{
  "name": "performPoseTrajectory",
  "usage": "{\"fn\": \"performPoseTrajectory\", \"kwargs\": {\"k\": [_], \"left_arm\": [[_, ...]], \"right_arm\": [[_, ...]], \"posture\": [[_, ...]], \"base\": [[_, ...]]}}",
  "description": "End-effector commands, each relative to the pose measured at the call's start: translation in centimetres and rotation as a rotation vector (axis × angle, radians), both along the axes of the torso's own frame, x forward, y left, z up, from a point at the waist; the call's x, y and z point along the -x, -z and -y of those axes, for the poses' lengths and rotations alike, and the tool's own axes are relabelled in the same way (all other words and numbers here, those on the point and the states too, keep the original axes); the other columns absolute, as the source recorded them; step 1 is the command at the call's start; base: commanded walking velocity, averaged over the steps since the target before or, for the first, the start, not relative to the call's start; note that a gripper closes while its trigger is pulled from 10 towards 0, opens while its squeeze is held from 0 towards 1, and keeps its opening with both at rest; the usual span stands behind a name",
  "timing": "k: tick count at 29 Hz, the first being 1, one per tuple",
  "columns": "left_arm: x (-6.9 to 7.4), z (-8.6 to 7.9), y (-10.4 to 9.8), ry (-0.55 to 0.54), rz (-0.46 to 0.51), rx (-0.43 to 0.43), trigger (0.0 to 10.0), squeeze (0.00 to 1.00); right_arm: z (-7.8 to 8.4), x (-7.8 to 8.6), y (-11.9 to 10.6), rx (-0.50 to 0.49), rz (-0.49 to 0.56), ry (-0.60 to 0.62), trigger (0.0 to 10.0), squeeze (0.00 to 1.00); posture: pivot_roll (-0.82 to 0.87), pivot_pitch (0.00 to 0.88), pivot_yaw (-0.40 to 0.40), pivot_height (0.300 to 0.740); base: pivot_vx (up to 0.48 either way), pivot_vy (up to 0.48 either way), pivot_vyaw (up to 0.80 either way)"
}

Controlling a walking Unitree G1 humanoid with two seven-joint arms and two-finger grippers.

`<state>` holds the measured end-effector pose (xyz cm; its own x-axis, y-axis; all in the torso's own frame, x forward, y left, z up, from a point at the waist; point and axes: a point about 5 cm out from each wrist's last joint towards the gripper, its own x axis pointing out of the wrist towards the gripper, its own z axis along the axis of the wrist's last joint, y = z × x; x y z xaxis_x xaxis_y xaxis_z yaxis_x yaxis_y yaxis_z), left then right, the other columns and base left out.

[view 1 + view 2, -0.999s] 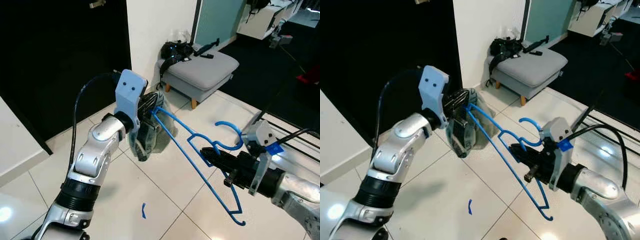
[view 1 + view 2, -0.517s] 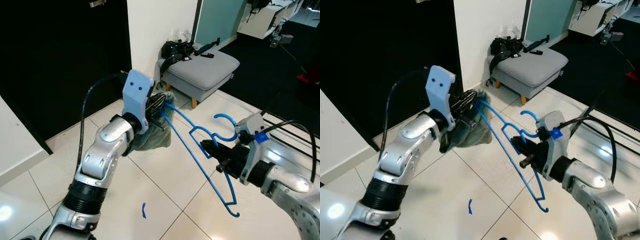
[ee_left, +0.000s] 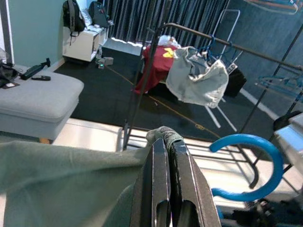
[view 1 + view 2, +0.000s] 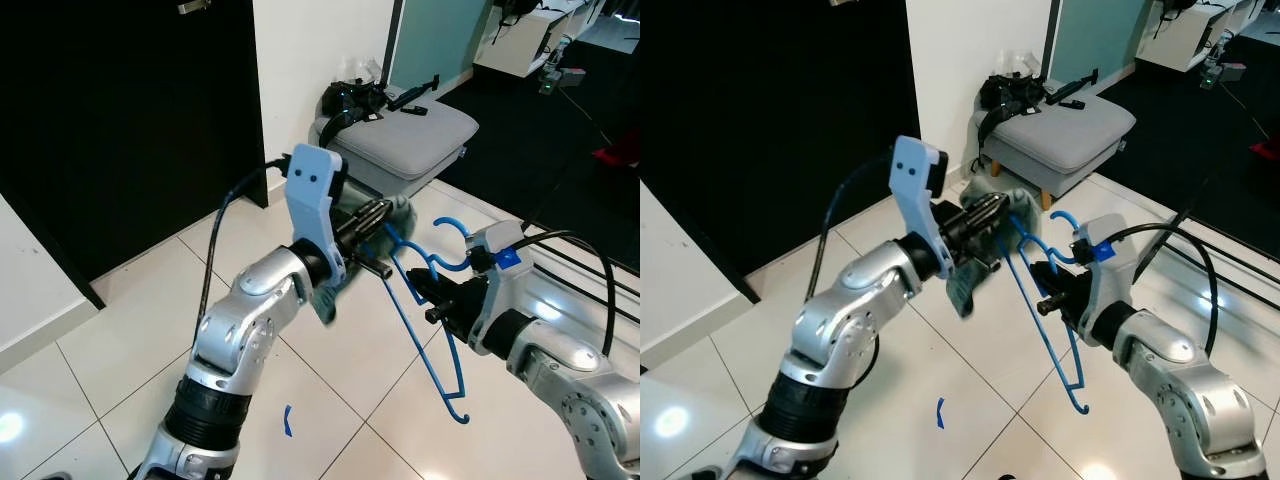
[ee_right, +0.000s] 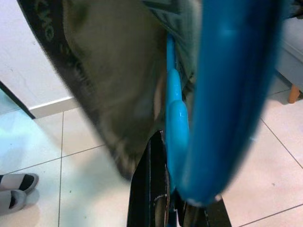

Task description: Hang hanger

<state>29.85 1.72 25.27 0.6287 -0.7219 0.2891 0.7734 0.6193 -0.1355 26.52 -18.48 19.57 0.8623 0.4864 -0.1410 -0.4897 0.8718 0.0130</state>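
White floor tiles lie below. Left gripper pinches the green cloth; right gripper clamps the blue hanger.

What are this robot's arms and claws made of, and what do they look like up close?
Both arms are jointed silver shells with black rings. Each left claw and right claw has two long black fingers. A light blue plate with two dots sits at the left wrist, a white block with blue tape at the right. Black cables loop alongside.
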Motion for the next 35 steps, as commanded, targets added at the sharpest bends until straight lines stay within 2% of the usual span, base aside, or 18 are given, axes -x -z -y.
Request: {"fn": "performPoseTrajectory", "kwargs": {"k": [1, 5, 13, 21, 22, 24, 25, 26, 29, 30, 32, 35], "left_arm": [[0.5, 0.6, 0.1, 0.03, -0.011, 0.007, 10.0, 0.0], [1.0, 1.7, -0.2, 0.076, -0.036, 0.033, 10.0, 0.0], [1.3, 2.2, -0.4, 0.099, -0.048, 0.032, 10.0, 0.0], [1.8, 2.5, 0.5, 0.124, -0.042, -0.037, 10.0, 0.0], [2.0, 2.5, 0.7, 0.141, -0.039, -0.057, 10.0, 0.54], [2.2, 2.5, 0.8, 0.153, -0.037, -0.07, 10.0, 0.54], [2.7, 2.6, 1.1, 0.21, -0.035, -0.092, 10.0, 1.0], [2.7, 2.6, 1.1, 0.21, -0.035, -0.092, 10.0, 1.0], [4.2, 2.6, 1.9, 0.337, -0.019, -0.172, 10.0, 1.0], [4.2, 2.6, 1.9, 0.337, -0.019, -0.172, 10.0, 1.0], [5.3, 2.0, 2.7, 0.441, 0.008, -0.27, 10.0, 1.0], [5.4, 1.7, 2.8, 0.462, 0.013, -0.282, 10.0, 1.0]], "right_arm": [[-0.5, 0.0, 0.1, -0.013, -0.009, -0.025, 10.0, 0.0], [-1.2, -0.4, 0.0, -0.035, 0.002, -0.026, 10.0, 0.0], [-1.7, -0.5, 0.0, -0.051, 0.01, -0.033, 10.0, 0.0], [-1.5, -0.8, -0.5, -0.062, 0.031, -0.015, 10.0, 0.0], [-1.4, -0.8, -0.5, -0.061, 0.032, -0.011, 10.0, 0.0], [-1.4, -0.8, -0.5, -0.059, 0.032, -0.008, 10.0, 0.0], [-1.3, -0.8, -0.5, -0.059, 0.034, -0.006, 10.0, 0.0], [-1.3, -0.8, -0.5, -0.059, 0.034, -0.006, 10.0, 0.0], [-1.3, -0.9, -0.7, -0.064, 0.043, -0.006, 10.0, 0.0], [-1.3, -0.9, -0.7, -0.064, 0.043, -0.006, 10.0, 0.0], [-1.3, -1.0, -1.2, -0.081, 0.064, -0.023, 10.0, 0.0], [-1.2, -1.0, -1.4, -0.087, 0.074, -0.032, 10.0, 0.0]], "posture": [[-0.02, 0.147, 0.033, 0.74], [-0.02, 0.147, 0.035, 0.74], [-0.02, 0.149, 0.037, 0.74], [-0.02, 0.149, 0.038, 0.74], [-0.02, 0.15, 0.037, 0.74], [-0.02, 0.15, 0.037, 0.74], [-0.02, 0.149, 0.037, 0.74], [-0.02, 0.149, 0.037, 0.74], [-0.02, 0.147, 0.037, 0.74], [-0.02, 0.147, 0.037, 0.74], [-0.02, 0.146, 0.037, 0.74], [-0.02, 0.144, 0.037, 0.74]], "base": [[0.0, 0.0, 0.0], [0.0, 0.0, 0.0], [0.0, 0.0, 0.0], [0.0, 0.0, 0.0], [0.0, 0.0, 0.0], [0.0, 0.0, 0.0], [0.0, 0.0, 0.0], [0.0, 0.0, 0.0], [0.0, 0.0, 0.0], [0.0, 0.0, 0.0], [0.0, 0.0, 0.0], [0.0, 0.0, 0.0]]}}
